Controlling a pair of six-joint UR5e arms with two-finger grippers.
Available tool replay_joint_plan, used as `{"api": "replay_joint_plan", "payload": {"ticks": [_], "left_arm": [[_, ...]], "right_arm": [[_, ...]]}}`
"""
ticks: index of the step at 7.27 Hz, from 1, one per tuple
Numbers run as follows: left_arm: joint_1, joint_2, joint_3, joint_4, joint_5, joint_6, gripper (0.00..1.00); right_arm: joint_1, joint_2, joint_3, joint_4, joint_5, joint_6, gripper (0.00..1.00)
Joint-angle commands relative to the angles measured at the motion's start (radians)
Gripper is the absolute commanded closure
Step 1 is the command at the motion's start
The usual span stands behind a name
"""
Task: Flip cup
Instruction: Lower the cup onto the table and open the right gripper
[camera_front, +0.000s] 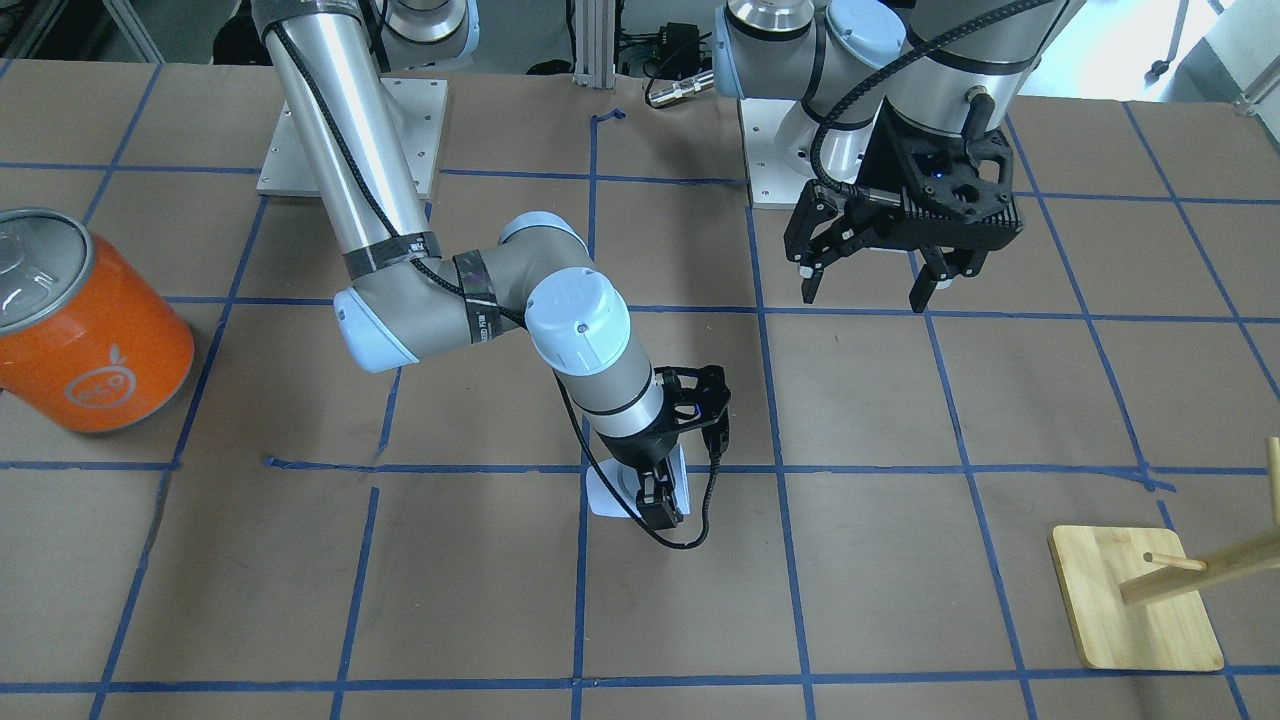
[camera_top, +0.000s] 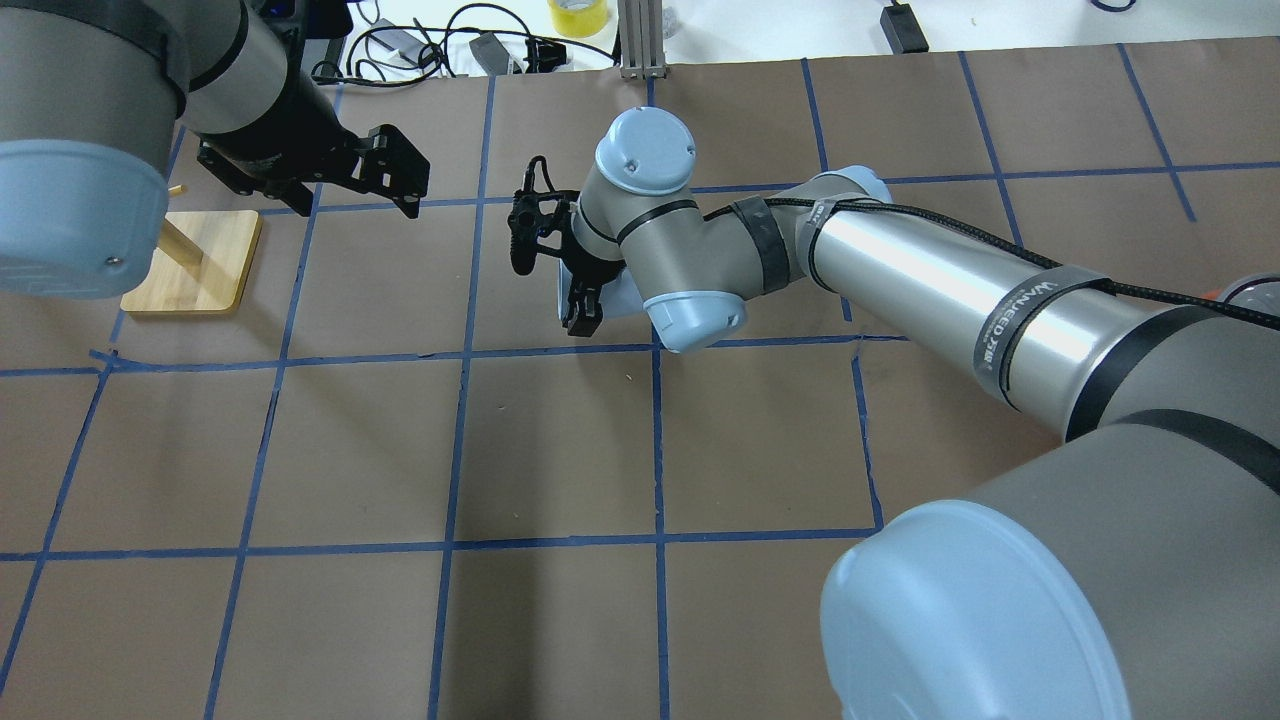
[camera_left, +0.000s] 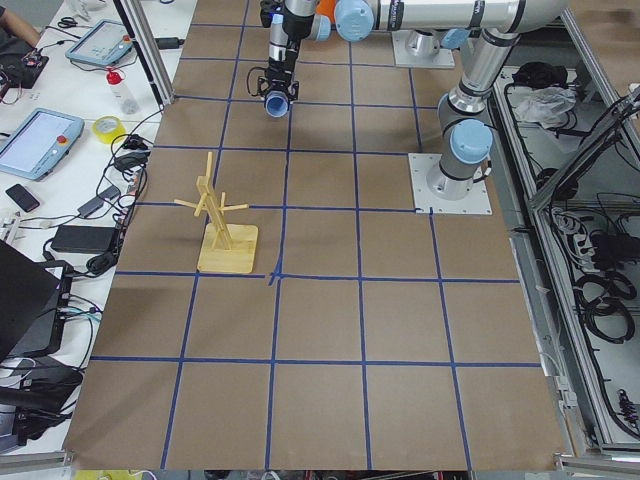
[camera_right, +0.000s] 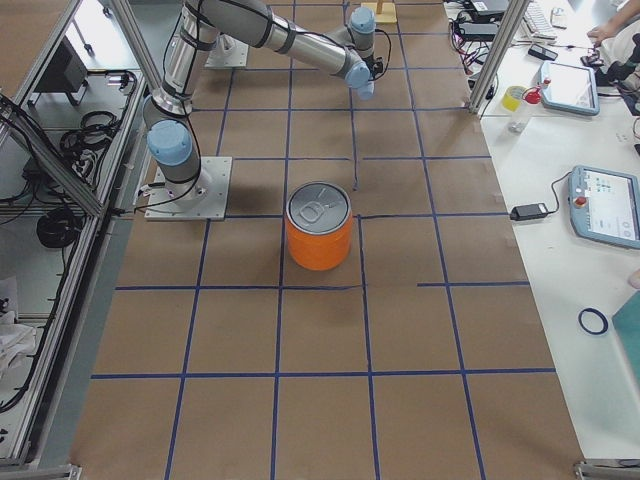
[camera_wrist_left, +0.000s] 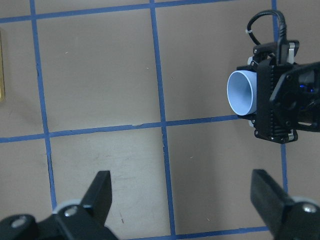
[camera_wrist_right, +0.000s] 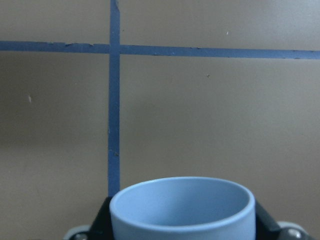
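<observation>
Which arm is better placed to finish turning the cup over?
Right. The right gripper is shut on the cup; the left gripper hangs open and empty, apart from it.

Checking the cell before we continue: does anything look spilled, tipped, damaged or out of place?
Only the cup stands out. The cup lies sideways with the right gripper shut on it; the left gripper hangs open, clear of it. The orange can stands upright and nothing is spilled.

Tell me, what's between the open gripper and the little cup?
Nothing. In the left wrist view, only bare brown table crossed by blue tape lines shows between the left gripper and the cup.
</observation>
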Motion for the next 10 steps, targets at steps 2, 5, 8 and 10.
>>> {"api": "replay_joint_plan", "payload": {"ticks": [2, 5, 8, 10], "left_arm": [[0.000, 0.000, 0.000, 0.000, 0.000, 0.001, 0.00], [0.001, 0.000, 0.000, 0.000, 0.000, 0.001, 0.00], [0.001, -0.057, -0.018, 0.117, -0.009, 0.001, 0.00], [0.009, -0.124, -0.060, 0.228, -0.094, 0.035, 0.00]], "right_arm": [[-0.001, 0.008, 0.002, -0.001, -0.005, -0.014, 0.00], [-0.022, -0.007, -0.005, 0.015, -0.014, -0.011, 0.00], [-0.123, -0.153, -0.012, 0.285, 0.046, -0.009, 0.00], [-0.258, -0.254, -0.014, 0.436, 0.058, 0.003, 0.00]]}}
